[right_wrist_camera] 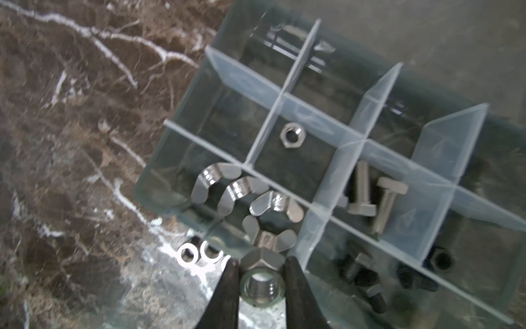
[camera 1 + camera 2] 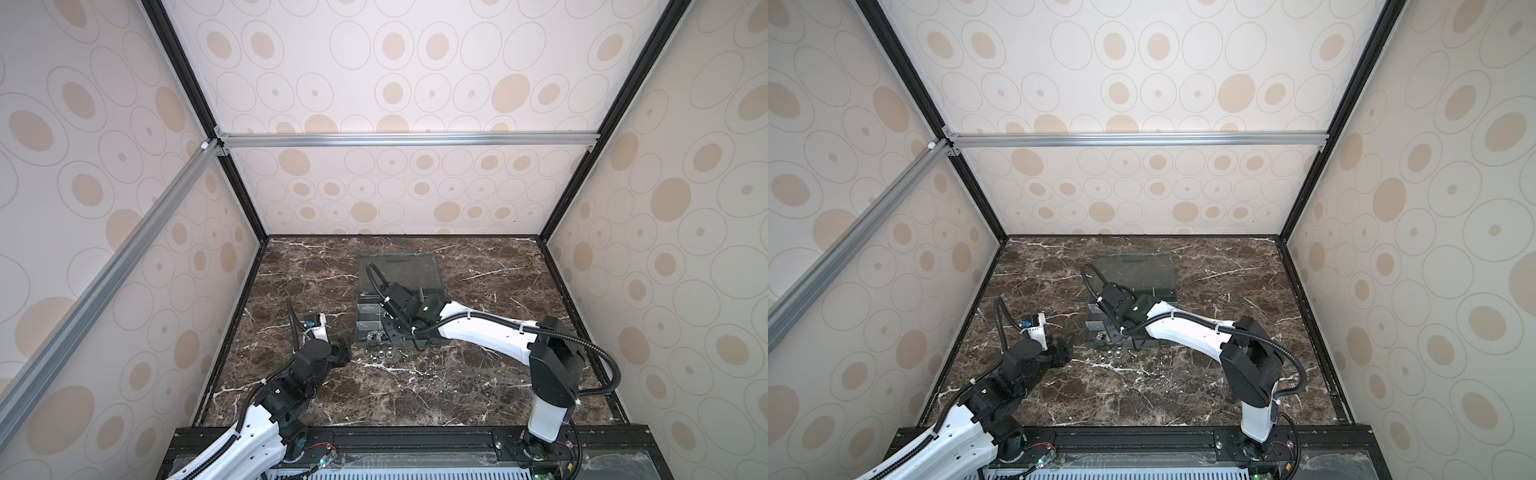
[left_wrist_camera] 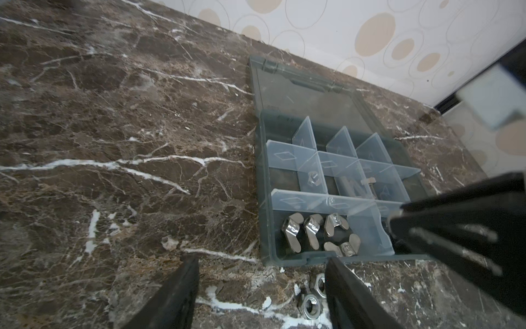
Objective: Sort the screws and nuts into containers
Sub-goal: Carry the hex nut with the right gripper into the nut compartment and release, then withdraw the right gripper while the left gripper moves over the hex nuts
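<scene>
My right gripper (image 1: 262, 270) is clamped on 1 silver hex nut (image 1: 262, 287), pinched between both fingers, thread hole facing the wrist cam. I hold it low over the near edge of the organizer box (image 3: 263, 199), by the near-left compartment w/ the wing nuts (image 1: 247, 199). It prob. belongs 1 row farther, where a lone hex nut (image 1: 292, 135) lies, so like goes w/ like. Silver bolts (image 1: 373, 196) lie 1 compartment right of that. Black bolts (image 1: 358, 270) sit in the near row, right of the wing nuts.

My left gripper (image 3: 262, 269) hangs released w/ nothing between the fingers, left of the box. It is beside the loose nuts (image 3: 311, 304) on the table just near of the box front, placed for the next pick, I'd guess. The lid (image 3: 313, 94) lies flat on the far side, out of my way.

Surface: dark brown marble table (image 2: 415, 395) w/ white veins. Silver parts show up on it, black ones would hide. Room: pale walls (image 2: 395, 83) w/ beige ovals, alu frame bar (image 2: 395, 139) across the back.
</scene>
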Motion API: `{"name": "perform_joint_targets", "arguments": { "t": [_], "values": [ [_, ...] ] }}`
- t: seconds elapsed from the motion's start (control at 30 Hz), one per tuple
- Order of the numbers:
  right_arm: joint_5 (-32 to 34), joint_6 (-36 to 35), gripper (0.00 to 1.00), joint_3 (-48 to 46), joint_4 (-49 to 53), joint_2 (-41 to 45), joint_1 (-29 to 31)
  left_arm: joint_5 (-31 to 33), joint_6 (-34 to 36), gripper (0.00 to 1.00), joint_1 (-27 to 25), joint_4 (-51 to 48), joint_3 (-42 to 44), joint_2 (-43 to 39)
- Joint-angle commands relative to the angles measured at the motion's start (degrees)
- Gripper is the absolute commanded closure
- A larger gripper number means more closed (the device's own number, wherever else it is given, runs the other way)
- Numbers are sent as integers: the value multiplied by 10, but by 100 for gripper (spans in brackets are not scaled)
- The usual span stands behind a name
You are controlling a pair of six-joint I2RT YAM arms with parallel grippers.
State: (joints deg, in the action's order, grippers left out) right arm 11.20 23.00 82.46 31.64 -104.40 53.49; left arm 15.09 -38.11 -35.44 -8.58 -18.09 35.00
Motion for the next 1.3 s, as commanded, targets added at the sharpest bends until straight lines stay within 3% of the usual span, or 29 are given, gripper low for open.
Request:
{"name": "perform_joint_targets", "arguments": {
  "t": [0.0, 0.37, 0.57, 1.0, 1.27],
  "values": [
    [18, -7, 83, 23, -19, -16, -25, -33, -5, 30, 4, 8, -32, 22],
    [-6, -10, 82, 96, -32, -106, -63, -53, -23, 30, 4, 32, -35, 71],
    [-7, -3, 57, 117, -21, -122, -65, -68, -24, 31, 4, 41, -32, 83],
    [-3, 18, 51, 50, -46, -26, -66, -105, -21, 33, 4, 55, -29, 103],
    [-11, 48, 50, -82, -64, 95, -65, -121, -27, 35, 4, 57, -19, 111]
  ]
}}
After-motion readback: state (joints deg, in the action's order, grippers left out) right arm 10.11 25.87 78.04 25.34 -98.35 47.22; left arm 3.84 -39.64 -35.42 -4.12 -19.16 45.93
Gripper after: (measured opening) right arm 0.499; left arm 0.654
